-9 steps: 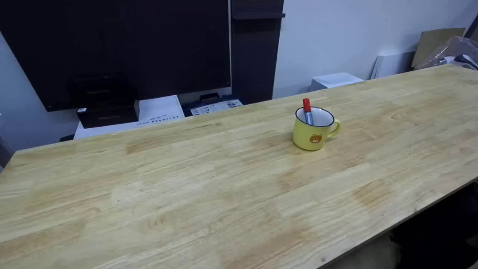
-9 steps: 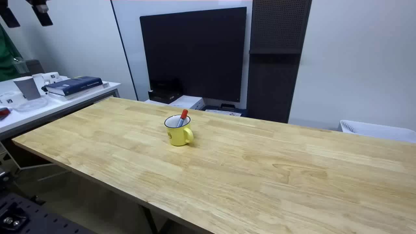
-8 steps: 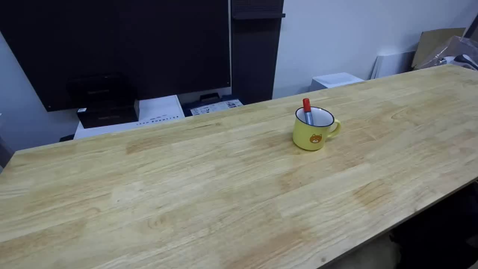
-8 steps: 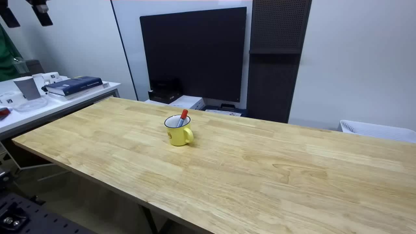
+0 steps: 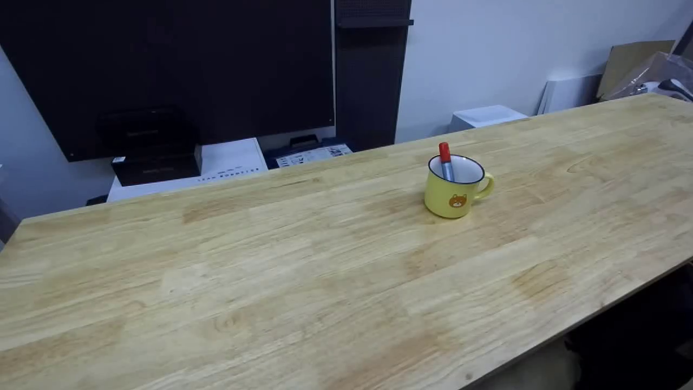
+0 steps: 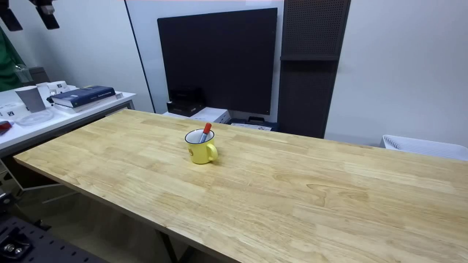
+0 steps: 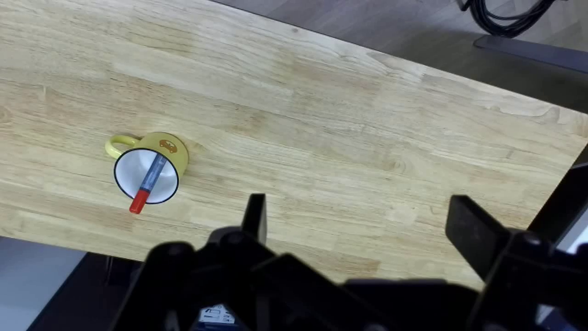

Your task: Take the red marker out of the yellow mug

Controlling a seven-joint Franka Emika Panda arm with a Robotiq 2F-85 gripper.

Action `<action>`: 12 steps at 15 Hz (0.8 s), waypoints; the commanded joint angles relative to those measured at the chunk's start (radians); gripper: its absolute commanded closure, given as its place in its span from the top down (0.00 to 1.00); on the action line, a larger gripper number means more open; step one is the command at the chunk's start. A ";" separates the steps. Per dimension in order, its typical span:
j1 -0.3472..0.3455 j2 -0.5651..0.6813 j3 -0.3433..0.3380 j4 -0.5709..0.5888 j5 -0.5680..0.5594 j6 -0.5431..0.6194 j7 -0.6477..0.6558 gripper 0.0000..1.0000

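Note:
The yellow mug (image 5: 443, 197) stands upright on the wooden table and also shows in an exterior view (image 6: 199, 153) and the wrist view (image 7: 178, 149). It has a dark rim, a white inside, a side handle and a bear face. The red marker (image 5: 446, 161) leans in the mug, its red cap above the rim and its grey-blue body inside; it shows in an exterior view (image 6: 205, 133) and the wrist view (image 7: 149, 180). Its lower end is hidden in an exterior view. My gripper (image 7: 358, 202) is open and empty, high above the table, with the mug to its left in the wrist view. Its fingertips (image 6: 31, 25) show at an exterior view's top left.
The wooden table (image 5: 243, 303) has its edges in view. A white side table (image 6: 128, 98) bears books (image 6: 82, 95) and a grey cup (image 6: 31, 99). A black panel (image 6: 219, 62) and boxes (image 5: 157, 165) stand behind the table. Coiled cables (image 7: 500, 23) lie beyond the table's edge.

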 commanded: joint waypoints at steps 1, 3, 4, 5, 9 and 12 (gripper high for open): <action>0.006 0.001 -0.006 0.002 -0.005 -0.002 0.004 1.00; -0.011 -0.008 -0.006 -0.002 -0.023 -0.002 0.016 1.00; -0.035 -0.019 -0.007 -0.010 -0.046 0.008 0.035 1.00; -0.055 -0.026 -0.020 -0.015 -0.062 0.007 0.040 1.00; -0.197 -0.033 -0.092 -0.033 -0.170 0.005 0.065 1.00; -0.304 0.011 -0.176 -0.019 -0.211 -0.026 0.060 1.00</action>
